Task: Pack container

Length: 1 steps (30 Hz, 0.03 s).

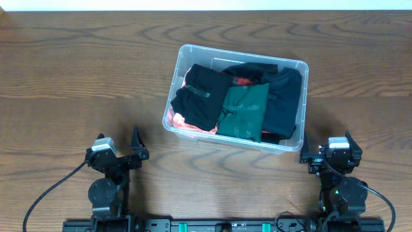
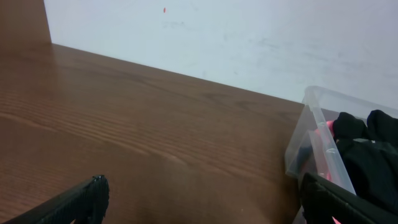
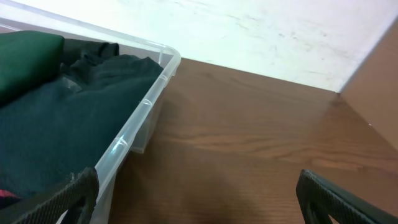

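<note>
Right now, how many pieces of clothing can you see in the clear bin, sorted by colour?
black garment: 1
green garment: 1
dark navy garment: 1
orange-red garment: 1
Total: 4 visible in the container. The dark folds at its back edge may be a fifth, and more may lie hidden underneath.

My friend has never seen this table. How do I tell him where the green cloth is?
Find the clear plastic box on the brown wooden table. Among the folded clothes inside, the green cloth lies in the middle, between a black piece and a dark blue piece. It is the only green thing there.
</note>
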Motion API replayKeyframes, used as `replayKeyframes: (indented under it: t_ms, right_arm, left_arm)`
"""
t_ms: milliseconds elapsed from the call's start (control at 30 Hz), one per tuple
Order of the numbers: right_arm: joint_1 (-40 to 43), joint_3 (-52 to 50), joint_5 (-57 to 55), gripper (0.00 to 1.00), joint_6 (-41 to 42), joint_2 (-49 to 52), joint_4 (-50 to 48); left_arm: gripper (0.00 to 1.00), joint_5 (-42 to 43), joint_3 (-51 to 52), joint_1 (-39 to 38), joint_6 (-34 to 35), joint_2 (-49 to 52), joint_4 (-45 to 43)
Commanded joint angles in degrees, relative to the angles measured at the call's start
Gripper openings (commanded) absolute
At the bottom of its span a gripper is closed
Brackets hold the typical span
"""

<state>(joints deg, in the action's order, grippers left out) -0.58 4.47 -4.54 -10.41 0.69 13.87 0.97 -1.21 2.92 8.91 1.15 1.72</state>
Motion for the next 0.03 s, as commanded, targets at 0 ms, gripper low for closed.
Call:
replayKeyframes:
  t_ms: [0]
  right_arm:
    - [0.37,-0.20,0.07,0.99,-0.57,-0.37,0.02]
  left_arm:
    - [0.98,-0.50,0.96,0.28,-0.94,0.22,2.36]
